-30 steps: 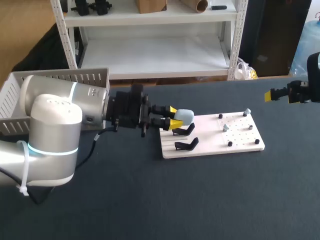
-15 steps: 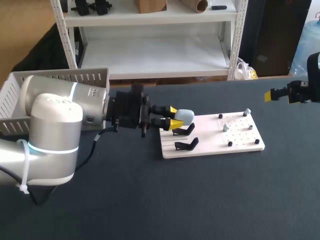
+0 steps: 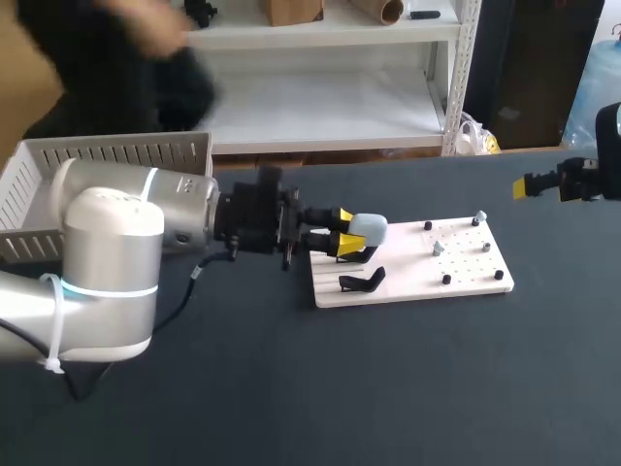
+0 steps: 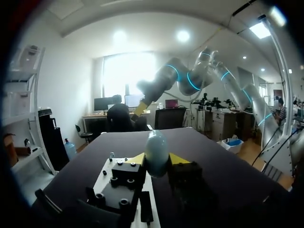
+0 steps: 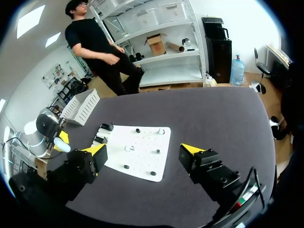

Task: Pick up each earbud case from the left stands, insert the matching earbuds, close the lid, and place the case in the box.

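Box (image 3: 58, 160): white slatted plastic basket, far left on the bench (image 3: 291, 388), well apart from everything else.

Left hand (image 3: 342, 230) is clamped on the case (image 3: 369, 227), yellow tips on 2 opposite sides. The case sits at the far one of the 2 stands (image 3: 361, 282); can't tell if it's clear of the cradle. The near stand is bare.

Case: pale blue, egg-shaped, smooth glossy shell. My read is light, rigid and slippery. The curved sides will want to squirt out of a pinch, so hold across the widest part, below the lid seam, with moderate force. The hinge is probably the weak spot, so don't pry on the lid.

Stands: black, hooked cradles, thin, look like plastic. They sit at the left end of the board (image 3: 471, 283), which is flat, white and matte, with small black pegs (image 3: 446, 280).

Earbuds (image 3: 439, 249): small pale bits among the pegs, too small to make out shape. Likely tiny and fiddly, needing a fingertip-only pick.

Right hand (image 3: 537, 184): far right over the bench edge, fingers spread wide, holding nothing.
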Robot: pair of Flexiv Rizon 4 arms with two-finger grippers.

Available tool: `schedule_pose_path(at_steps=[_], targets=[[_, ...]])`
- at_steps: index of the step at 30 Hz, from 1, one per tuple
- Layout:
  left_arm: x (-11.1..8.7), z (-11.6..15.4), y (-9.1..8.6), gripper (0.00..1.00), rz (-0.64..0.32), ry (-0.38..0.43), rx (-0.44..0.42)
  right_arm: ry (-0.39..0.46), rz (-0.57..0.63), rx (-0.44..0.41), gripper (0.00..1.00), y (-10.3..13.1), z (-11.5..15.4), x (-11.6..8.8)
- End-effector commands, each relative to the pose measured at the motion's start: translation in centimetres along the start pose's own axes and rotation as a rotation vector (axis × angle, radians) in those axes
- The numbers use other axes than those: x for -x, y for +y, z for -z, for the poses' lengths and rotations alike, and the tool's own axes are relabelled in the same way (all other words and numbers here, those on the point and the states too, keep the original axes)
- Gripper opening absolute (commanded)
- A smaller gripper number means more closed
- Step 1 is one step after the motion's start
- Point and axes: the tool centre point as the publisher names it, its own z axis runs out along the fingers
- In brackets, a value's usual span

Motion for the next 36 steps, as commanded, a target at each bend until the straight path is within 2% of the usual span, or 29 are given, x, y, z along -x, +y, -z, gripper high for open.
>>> schedule_pose_path(at_steps=[1,10,17,24,31,36], targets=[[-0.2,-0.5,0.3,0.00,0.000,-0.006,-0.014,0.001,0.037,0.006,1.00,1.3,1.2,-1.2],[0.0,-0.3,0.4,0.00,-0.018,-0.068,0.026,0.074,0.200,0.022,1.00,6.8,1.9,-3.5],[0.0,0.0,0.4,0.00,-0.042,-0.090,0.045,0.132,0.252,0.051,1.00,10.3,2.1,-4.4],[-0.2,0.1,0.5,0.00,-0.045,-0.100,0.040,0.182,0.309,0.055,1.00,13.0,1.9,-5.4],[-0.5,0.0,0.8,0.00,-0.038,-0.099,0.019,0.208,0.341,0.035,1.00,14.6,0.8,-6.7],[-0.5,-0.1,0.8,0.00,-0.039,-0.097,0.018,0.220,0.342,0.056,1.00,15.9,0.4,-7.3]])
